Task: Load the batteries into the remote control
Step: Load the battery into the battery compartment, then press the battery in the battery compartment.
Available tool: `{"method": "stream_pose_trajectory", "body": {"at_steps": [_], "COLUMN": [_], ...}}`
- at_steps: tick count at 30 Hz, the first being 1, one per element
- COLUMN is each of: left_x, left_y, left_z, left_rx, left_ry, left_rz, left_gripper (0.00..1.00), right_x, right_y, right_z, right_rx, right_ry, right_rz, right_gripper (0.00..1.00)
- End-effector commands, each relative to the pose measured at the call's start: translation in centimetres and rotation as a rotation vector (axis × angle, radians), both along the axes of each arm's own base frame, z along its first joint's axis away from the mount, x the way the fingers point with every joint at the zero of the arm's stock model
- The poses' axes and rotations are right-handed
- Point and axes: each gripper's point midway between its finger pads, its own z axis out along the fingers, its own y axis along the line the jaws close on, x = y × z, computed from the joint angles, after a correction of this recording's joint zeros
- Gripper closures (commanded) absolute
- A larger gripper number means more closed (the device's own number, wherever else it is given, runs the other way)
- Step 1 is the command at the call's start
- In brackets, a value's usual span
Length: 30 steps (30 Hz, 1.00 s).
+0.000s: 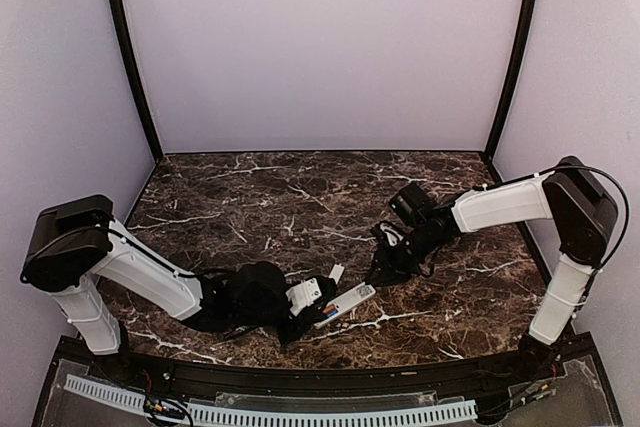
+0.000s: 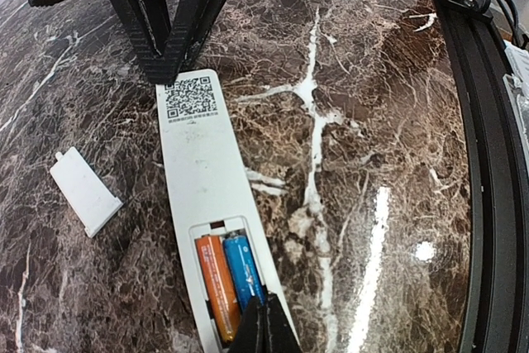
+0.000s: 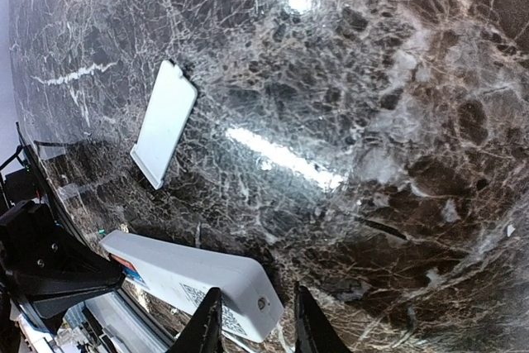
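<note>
Two batteries [image 2: 231, 280], orange and blue, sit in the remote control [image 2: 207, 204] near the desk's [image 2: 372, 121] front edge. Left fingers [image 2: 263, 328] pressed together over them; right fingers [image 3: 252, 324] spread astride the remote's far end.

Batteries: two, one orange battery [image 2: 212, 285] and one blue battery [image 2: 241, 267]. Remote control [image 2: 203, 173]: one. Loose white cover piece [image 2: 84, 190]: apparently one. Table [image 2: 364, 113]: one.

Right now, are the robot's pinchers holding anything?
The right gripper has its fingers on either side of the remote control at its far end, though contact is unclear. The left gripper is shut, pressing its tip on the batteries.
</note>
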Motion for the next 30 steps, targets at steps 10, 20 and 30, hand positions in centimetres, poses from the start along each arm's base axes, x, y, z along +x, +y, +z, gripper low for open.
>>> {"method": "stream_pose_trajectory", "body": {"at_steps": [10, 20, 30], "left_x": [0.7, 3.0, 4.1], "left_y": [0.4, 4.3, 5.6], "left_z": [3.7, 4.6, 3.9], "left_rx": [-0.083, -0.187, -0.180], "left_ry": [0.019, 0.101, 0.099], "left_rz": [0.041, 0.239, 0.323], "left_gripper": [0.96, 0.92, 0.91], "right_x": [1.5, -4.7, -6.8], "right_y": [0.2, 7.9, 8.8], "right_z": [4.2, 5.6, 1.2], "right_rx": [-0.035, 0.230, 0.204], "right_ry": [-0.157, -0.097, 0.010], "right_rz": [0.027, 0.247, 0.301], "right_gripper": [0.74, 1.00, 1.00]}}
